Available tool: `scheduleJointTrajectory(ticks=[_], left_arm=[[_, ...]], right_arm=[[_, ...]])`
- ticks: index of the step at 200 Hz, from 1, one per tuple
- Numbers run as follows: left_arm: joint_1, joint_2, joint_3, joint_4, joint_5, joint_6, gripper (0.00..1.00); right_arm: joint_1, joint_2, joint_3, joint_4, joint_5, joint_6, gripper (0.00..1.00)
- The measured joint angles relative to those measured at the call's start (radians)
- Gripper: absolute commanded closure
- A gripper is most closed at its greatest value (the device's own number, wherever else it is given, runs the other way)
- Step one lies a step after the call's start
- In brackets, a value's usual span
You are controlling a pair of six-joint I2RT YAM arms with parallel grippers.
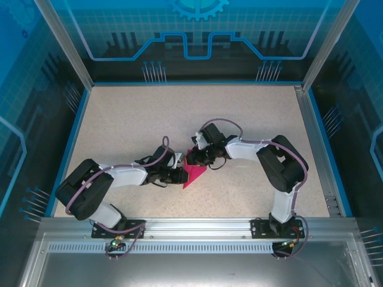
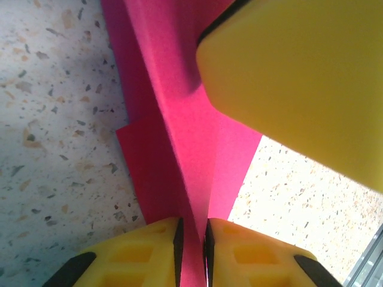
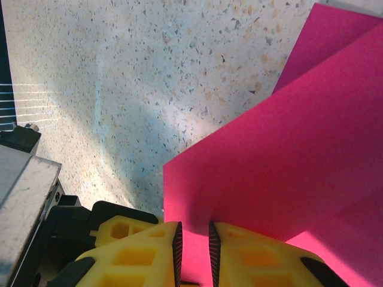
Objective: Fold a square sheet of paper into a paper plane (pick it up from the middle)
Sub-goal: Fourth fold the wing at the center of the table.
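While both of my arms reach inward over the speckled worktop, they meet at the magenta-pink sheet of paper, which sits a little near of the worktop's middle, between the two wrists. It is partly folded, with a pointed corner aimed toward the near edge.

From my left wrist, the paper rises in a sharp crease that runs straight into my left end effector. The yellow fingers stand almost together with the fold filling the slim gap between their black pads. I cannot tell whether those pads press on it or only flank it. One broad yellow finger of my other arm looms just beyond, on the far right of that view, above the paper.

From my right wrist, a flat pink panel stands tilted up off the worktop and throws a shadow. Its near edge passes down between the pads of my right end effector, which is clamped on the paper there. In the top view, my left end effector is at the sheet's left side and my right end effector is at its far edge.
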Motion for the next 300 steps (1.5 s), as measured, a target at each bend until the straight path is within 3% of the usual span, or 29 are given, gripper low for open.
scheduleJointTrajectory(ticks=[83,206,242,300], left_arm=[[0.000,-0.007,-0.001,-0.006,0.000,0.021,1.00],[0.041,0.026,0.000,0.007,0.108,0.027,1.00],[0.045,0.027,0.000,0.006,0.113,0.027,0.83],[0.045,0.027,0.000,-0.002,0.112,0.030,0.85]], right_arm=[[0.000,0.000,0.002,-0.006,0.012,0.000,0.78],[0.006,-0.002,0.001,0.019,-0.002,0.005,0.79],[0.005,0.019,0.001,0.020,0.020,0.013,0.79],[0.005,0.030,0.001,0.018,0.038,0.019,0.79]])
